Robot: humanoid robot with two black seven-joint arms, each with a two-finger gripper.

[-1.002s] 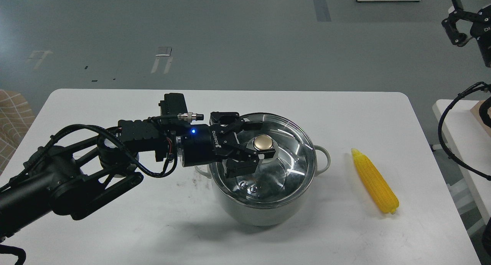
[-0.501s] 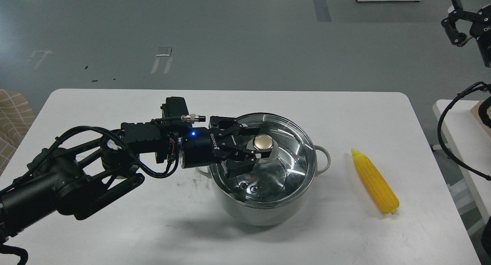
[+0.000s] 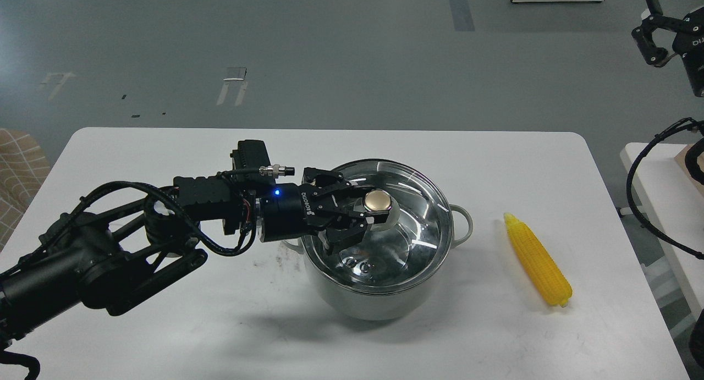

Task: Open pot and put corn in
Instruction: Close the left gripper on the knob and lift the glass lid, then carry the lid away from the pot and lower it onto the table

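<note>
Our left end effector (image 3: 369, 215) reaches in from the left over the pot (image 3: 379, 242) and its two fingers are closed narrowly around the gold knob (image 3: 377, 202) of the glass lid (image 3: 407, 226). One finger sits behind the knob and one in front, both pressed against its neck. We cannot tell how far, if at all, the lid has cleared the pot's rim. White lettering runs along the wrist body of this end effector; it appears sideways and we read it as "ROBOTIQ". A small blue light (image 3: 276, 192) glows on the wrist just behind that lettering.

The pot stands near the middle of the white tabletop (image 3: 165, 325), with one loop handle showing on its right side. Through the glass we see only the shiny steel inside and its reflections; we make out nothing lying in it.

The corn (image 3: 538, 260) lies flat on the tabletop to the right of the pot, well apart from it, its tapered tip pointing away from us.

Our right end effector (image 3: 657, 31) hangs at the top right corner, off the tabletop, far from the corn. It holds nothing, and its fingers seem spread, with a gap between them. Part of some white lettering shows beside it at the edge, too cut off to read.
</note>
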